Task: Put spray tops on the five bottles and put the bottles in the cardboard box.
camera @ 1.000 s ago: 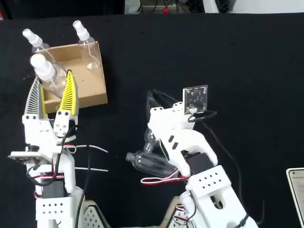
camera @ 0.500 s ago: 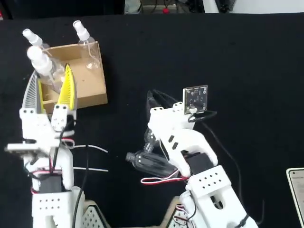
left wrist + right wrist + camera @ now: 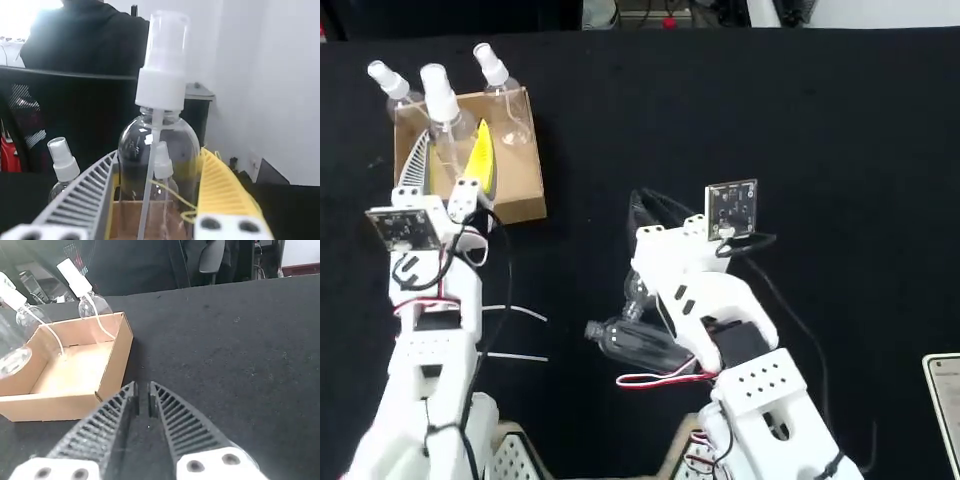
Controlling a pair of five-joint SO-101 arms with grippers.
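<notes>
Three bottles already carry spray tops, all at the cardboard box (image 3: 516, 208) in the upper left of the high view. Two stand inside it, the far-left bottle (image 3: 402, 102) and the far-right bottle (image 3: 510, 118), each tucked into a back corner, which seems meant to leave the middle and front free for the rest. The third, the held bottle (image 3: 450, 128), is upright between the white and yellow fingers of the left gripper (image 3: 450, 150), which is clamped around its clear body. In the left wrist view its spray top (image 3: 162, 60) sits well above the fingers, so the grip is low on the body; that likely keeps the bottle vertical and the top unpressed as it goes down. From above it hangs over the box between the two standing bottles; whether its base touches the box floor cannot be told.

Lower centre, the lying bottle (image 3: 638, 346) rests on its side on the black table (image 3: 800, 120), just beside the right arm (image 3: 720, 300), neck toward the left of the frame and without a top. The right gripper (image 3: 142, 389) is empty, its ribbed fingers drawn almost together, aimed toward the box from well apart. It looks parked, probably to be out of the way of the left arm (image 3: 430, 330). By this count the task is a little past halfway, with the lying bottle yet to be capped.
</notes>
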